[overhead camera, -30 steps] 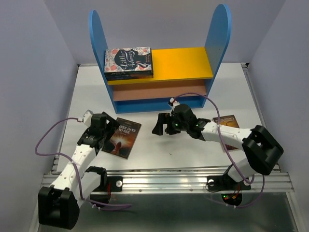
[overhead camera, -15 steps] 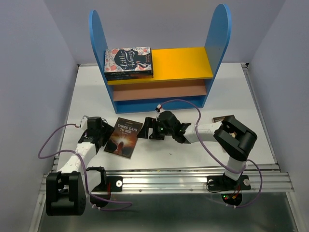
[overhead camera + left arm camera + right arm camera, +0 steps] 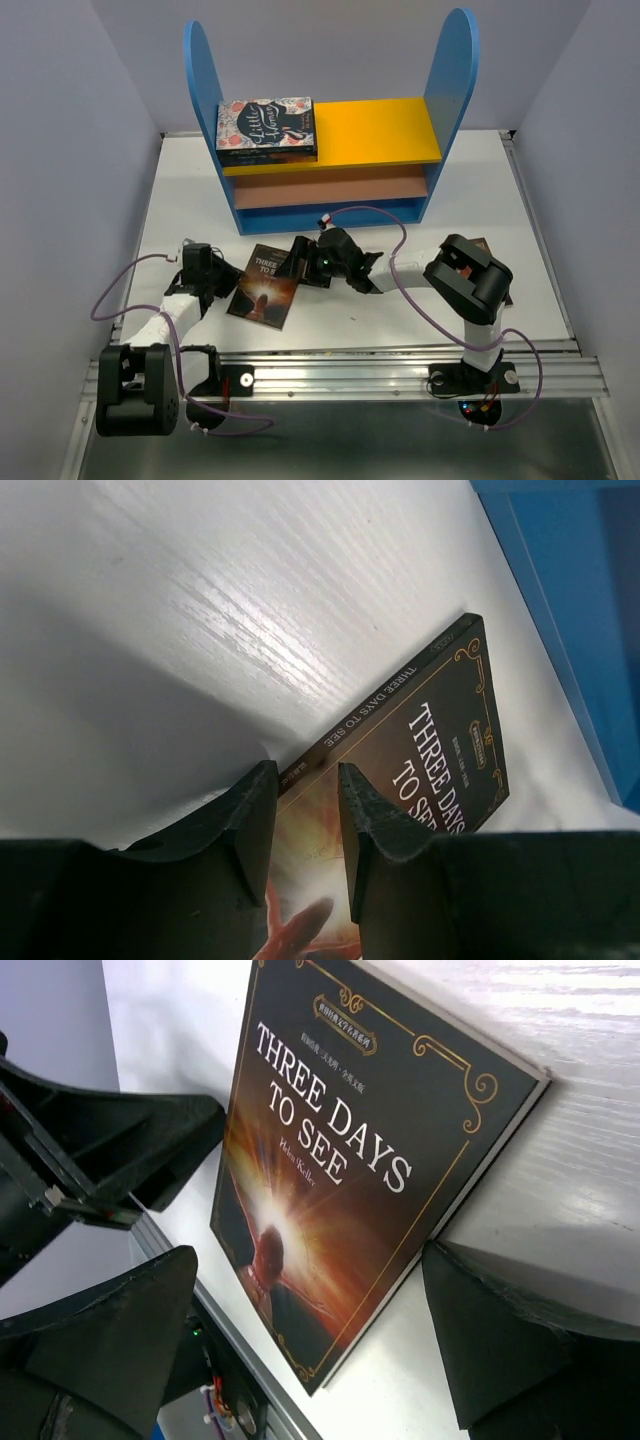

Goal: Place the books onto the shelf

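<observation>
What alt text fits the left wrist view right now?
Close-up of the left gripper, its two dark fingers straddling the spine edge of a dark paperback titled Three Days to See, on a white table. A blue panel of the shelf fills the upper right corner.

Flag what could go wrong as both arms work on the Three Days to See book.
The left gripper has its jaws astride only the spine edge of the Three Days to See book; so shallow a pinch might slip when lifted.
The right gripper, jaws wide, sits at the opposite edge; a push from it could buckle the cover or crowd the arms.
</observation>
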You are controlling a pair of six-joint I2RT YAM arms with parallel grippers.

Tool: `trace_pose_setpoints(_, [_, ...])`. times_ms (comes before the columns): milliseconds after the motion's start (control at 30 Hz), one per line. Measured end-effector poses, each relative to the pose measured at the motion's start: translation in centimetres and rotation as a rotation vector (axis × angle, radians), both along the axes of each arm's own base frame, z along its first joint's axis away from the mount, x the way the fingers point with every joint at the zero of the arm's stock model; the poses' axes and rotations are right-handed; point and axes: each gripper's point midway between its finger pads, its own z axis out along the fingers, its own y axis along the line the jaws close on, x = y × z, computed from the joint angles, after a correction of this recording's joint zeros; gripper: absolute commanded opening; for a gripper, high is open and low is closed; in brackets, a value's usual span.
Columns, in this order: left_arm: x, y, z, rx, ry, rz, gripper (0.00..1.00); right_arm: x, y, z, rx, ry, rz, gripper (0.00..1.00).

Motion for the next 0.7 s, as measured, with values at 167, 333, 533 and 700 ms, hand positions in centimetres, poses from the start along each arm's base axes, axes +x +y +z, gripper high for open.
trace_pose_setpoints(167, [-0.9,-0.2,0.4,-0.012,-0.005,-0.009,0.41,0.4,0.1,0.3,0.003,-0.005,-0.020,1.00])
trace_pose_setpoints(333, [-1.3,0.0,0.5,-0.001,-0.002,-0.002,0.41,1.1,1.0,1.9,0.028,-0.044,0.003,0.95])
trace_pose_setpoints(533, [-1.4,0.2,-0.1,0.009,0.021,-0.005,0.41,1.5,2.5,4.6,0.104,-0.094,0.048,0.75])
trace_pose_setpoints(700, [-1.1,0.0,-0.2,0.004,0.013,-0.015,0.41,1.3,3.4,6.3,0.149,-0.114,0.094,0.69])
